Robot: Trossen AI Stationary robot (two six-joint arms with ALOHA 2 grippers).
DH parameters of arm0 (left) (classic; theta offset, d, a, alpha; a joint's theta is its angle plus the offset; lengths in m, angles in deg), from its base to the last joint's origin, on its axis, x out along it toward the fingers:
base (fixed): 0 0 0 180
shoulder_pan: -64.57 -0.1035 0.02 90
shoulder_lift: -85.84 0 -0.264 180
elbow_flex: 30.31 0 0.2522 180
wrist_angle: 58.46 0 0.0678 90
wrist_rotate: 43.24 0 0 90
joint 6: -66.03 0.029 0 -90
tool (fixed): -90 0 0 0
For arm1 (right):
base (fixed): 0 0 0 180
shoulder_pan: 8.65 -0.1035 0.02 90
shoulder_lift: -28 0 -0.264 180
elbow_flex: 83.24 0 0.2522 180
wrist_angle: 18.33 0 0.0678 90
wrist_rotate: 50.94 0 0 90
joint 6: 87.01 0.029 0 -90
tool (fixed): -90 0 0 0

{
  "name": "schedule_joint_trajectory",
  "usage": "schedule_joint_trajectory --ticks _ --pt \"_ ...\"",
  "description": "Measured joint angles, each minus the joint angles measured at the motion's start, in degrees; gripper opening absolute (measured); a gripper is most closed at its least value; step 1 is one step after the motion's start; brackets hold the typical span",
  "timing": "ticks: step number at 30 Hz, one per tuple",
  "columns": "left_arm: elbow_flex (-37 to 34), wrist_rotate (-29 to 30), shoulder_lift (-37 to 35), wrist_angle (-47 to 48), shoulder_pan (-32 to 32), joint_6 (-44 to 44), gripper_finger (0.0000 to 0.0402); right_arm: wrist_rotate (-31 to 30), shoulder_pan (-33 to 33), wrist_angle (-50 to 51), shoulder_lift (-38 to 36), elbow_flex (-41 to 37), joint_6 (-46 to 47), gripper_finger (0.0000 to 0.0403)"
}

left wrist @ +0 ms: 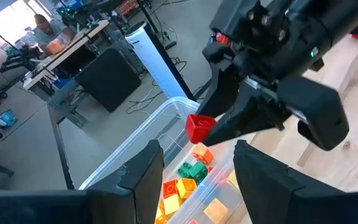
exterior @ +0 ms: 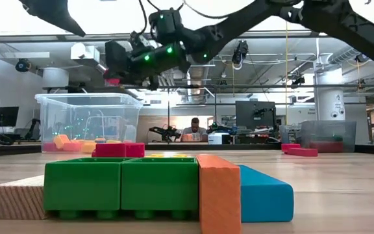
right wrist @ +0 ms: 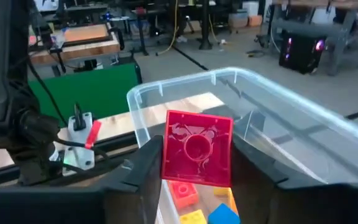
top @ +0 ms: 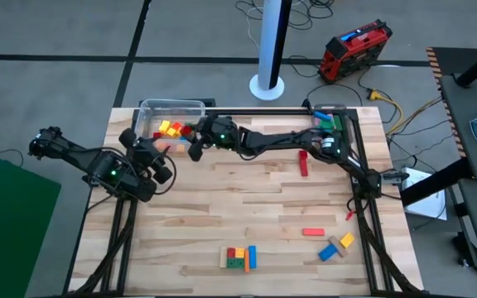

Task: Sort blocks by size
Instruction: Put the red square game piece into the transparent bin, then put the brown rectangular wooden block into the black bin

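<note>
My right gripper (top: pixel 195 149) reaches from the table's right to the clear tub (top: pixel 171 108) at the far left and is shut on a small red cube (right wrist: pixel 197 149), held over the tub's near right corner. Several yellow, orange, red and green blocks (top: pixel 171 128) lie on the tub's floor. My left gripper (top: pixel 162 163) stands open just near the tub, nothing between its fingers. More blocks lie on the table: a red bar (top: pixel 303 163), an orange-red one (top: pixel 313 233), a blue and yellow pair (top: pixel 336 247) and a mixed cluster (top: pixel 238 257). My right gripper pinches the red cube between its two fingers (right wrist: pixel 143 174), on two opposite side faces (right wrist: pixel 168 152). The fingers slant down from the table's right. The cube (left wrist: pixel 199 127) is lifted clear above the tub, its hollow underside facing the wrist camera.
A second clear tub (top: pixel 331 120) with green blocks stands at the far right. The right arm (top: pixel 280 141) stretches across the table's far part. A person (exterior: pixel 195 129) sits at a desk in the room beyond the table.
</note>
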Motion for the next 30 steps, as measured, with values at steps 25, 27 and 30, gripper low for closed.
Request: schedule_joint_trajectory --ticks 25,27,30 --pt "-2.36 -12.53 3.29 -2.88 1.44 -8.2 0.0173 -2.47 -5.48 36.89 -19.1 -5.18 -15.11 0.0257" --pt "-3.55 -14.42 4.81 -6.32 2.46 -8.08 0.0173 -5.43 -7.41 40.02 -24.12 -10.12 -15.11 0.025" --pt "-4.6 -17.2 7.95 -12.19 4.09 -6.65 0.0173 -7.16 -10.35 40.92 -32.39 -19.74 -12.18 0.0241"
